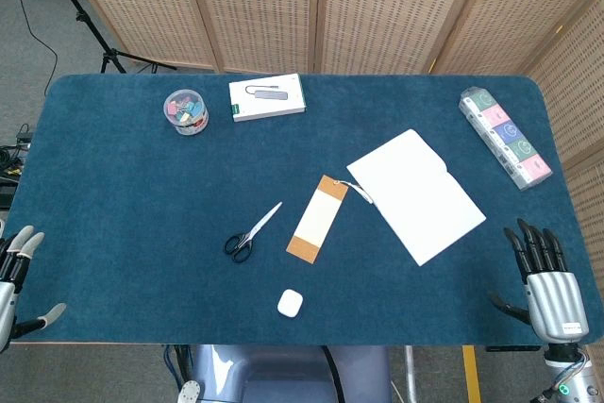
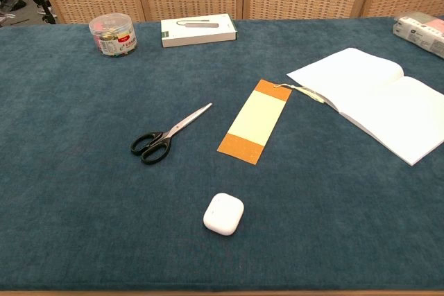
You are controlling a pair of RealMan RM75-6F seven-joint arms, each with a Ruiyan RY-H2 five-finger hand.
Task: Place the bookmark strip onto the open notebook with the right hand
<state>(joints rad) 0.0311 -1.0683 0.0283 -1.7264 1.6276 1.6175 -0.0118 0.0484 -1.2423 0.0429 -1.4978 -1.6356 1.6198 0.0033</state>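
One bookmark strip (image 1: 318, 219), one open notebook (image 1: 415, 195), one scissors (image 1: 251, 232), two boxes (image 1: 267, 97).

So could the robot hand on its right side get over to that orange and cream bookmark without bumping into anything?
Probably yes. The right robot hand sits open at the table's near edge, and the bookmark lies flat beside the open notebook. Only bare cloth lies along the near edge; a direct path would pass over the notebook's corner.

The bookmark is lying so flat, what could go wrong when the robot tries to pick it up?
1. The bookmark lies flat on the fuzzy table cloth, so the right hand may fail to get under an edge, or bend it.
2. Its string reaches the notebook and may drag or snag there.
3. The scissors and the small white case lie close by and could get bumped.
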